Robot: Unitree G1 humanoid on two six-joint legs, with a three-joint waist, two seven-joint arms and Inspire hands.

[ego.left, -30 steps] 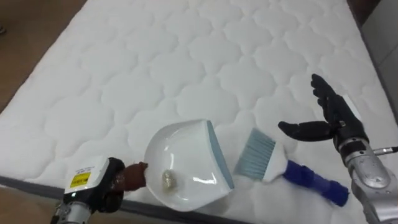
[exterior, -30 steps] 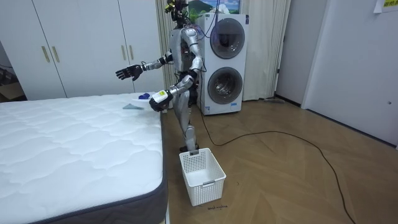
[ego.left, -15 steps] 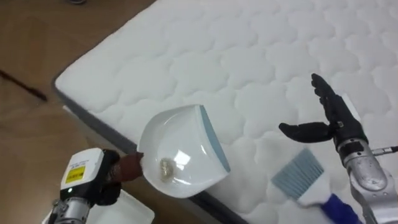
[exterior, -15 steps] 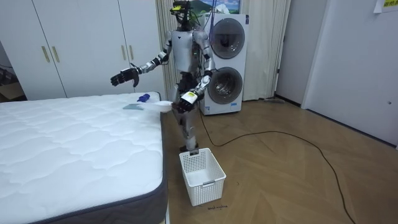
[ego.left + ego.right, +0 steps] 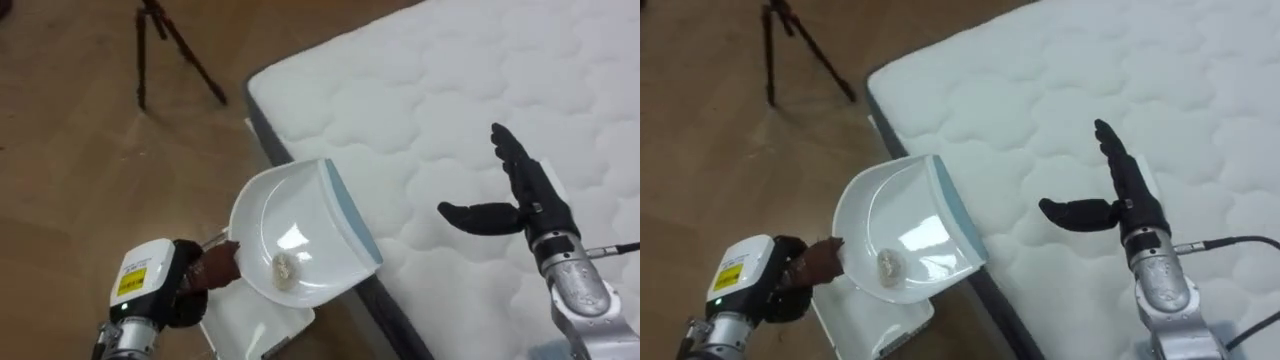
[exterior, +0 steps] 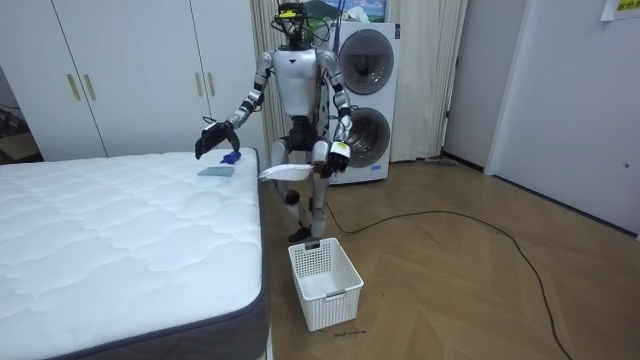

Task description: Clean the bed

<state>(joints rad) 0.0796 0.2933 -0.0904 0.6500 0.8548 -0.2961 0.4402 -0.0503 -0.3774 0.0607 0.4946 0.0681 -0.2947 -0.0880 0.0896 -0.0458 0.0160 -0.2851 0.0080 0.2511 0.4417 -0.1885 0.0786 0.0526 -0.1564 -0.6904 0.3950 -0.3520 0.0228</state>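
My left hand is shut on the brown handle of a white dustpan with a blue-grey lip. The pan hangs level just off the corner of the white quilted mattress, above a white basket on the floor. A small crumpled scrap lies inside the pan. My right hand hovers open over the mattress, holding nothing. In the room view I stand at the bed's far corner, dustpan held out over the floor. A blue-handled brush lies on the bed near my right hand.
The white slatted basket stands on the wooden floor beside the bed's side. A dark tripod stands on the floor ahead. Stacked washing machines and white wardrobes line the wall behind me.
I have turned left away from the bed, so the dustpan swung from over the mattress to over the floor and basket. The brush stays on the bed. My right hand keeps its pose.
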